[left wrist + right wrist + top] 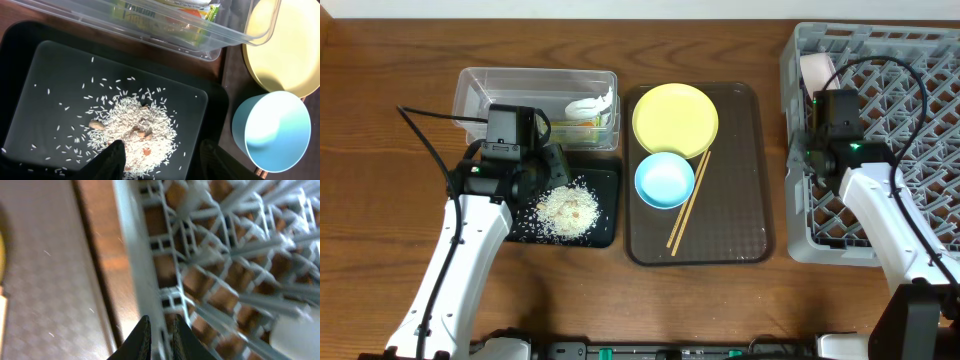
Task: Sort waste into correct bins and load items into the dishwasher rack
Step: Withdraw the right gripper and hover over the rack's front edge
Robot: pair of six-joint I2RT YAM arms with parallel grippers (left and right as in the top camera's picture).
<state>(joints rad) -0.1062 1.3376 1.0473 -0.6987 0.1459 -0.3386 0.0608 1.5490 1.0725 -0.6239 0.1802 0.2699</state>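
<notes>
Loose rice (567,210) lies heaped in the black tray (605,180). The clear tub (480,85) behind it holds the printed wrapper (575,122) and a white scrap (590,103). My left gripper (165,161) is open and empty, low over the rice (135,127). The yellow plate (675,118), blue bowl (665,180) and chopsticks (688,200) rest on the brown serving tray. The pink bowl (815,70) stands in the grey rack (910,150). My right gripper (162,339) is slightly open and empty above the rack's left wall (145,270). I cannot make out the white cup.
The brown serving tray (745,200) lies between the bins and the rack. In the left wrist view the tub (150,30), plate (285,50) and blue bowl (272,130) are close by. A pale blurred object (300,335) lies in the rack.
</notes>
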